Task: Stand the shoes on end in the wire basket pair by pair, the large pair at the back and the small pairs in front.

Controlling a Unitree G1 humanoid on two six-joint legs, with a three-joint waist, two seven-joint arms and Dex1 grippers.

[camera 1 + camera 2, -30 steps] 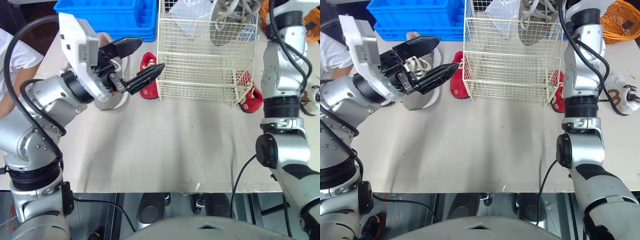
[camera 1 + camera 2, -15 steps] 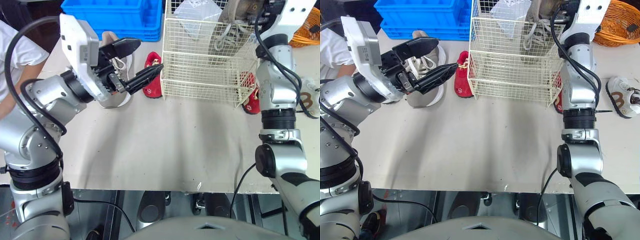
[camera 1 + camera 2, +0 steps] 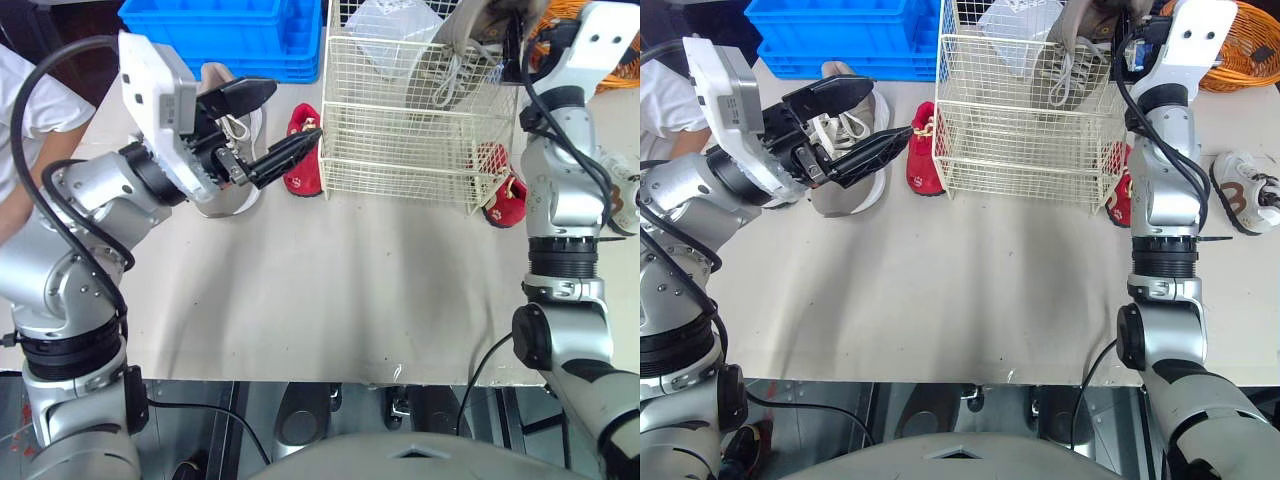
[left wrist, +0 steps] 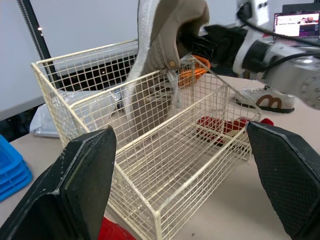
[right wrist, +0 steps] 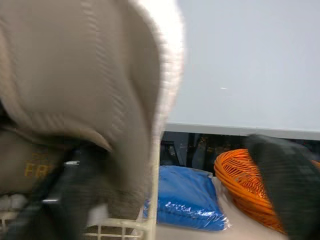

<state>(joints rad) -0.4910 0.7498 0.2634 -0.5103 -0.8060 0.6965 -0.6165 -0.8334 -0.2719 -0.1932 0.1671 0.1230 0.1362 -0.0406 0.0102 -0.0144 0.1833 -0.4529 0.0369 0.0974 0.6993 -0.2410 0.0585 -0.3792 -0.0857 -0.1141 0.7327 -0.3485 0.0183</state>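
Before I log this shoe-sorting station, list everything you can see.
Crate: one, blue, back left of the table.
Basket: one, cream wire, back middle.
Sneakers: two, beige, one on end at the basket's back right, one on the table left of it.
Red shoes: two seen, red, one at each side of the basket.
White shoe: one, white and brown, far right.
Orange basket: one, orange, back right.
Bag: one, clear, behind the basket.
Sleeve: one, white, a person's, far left.
Left fingers: two, black, open, over the table sneaker.
Right fingers: two, black, open, at the upright sneaker.
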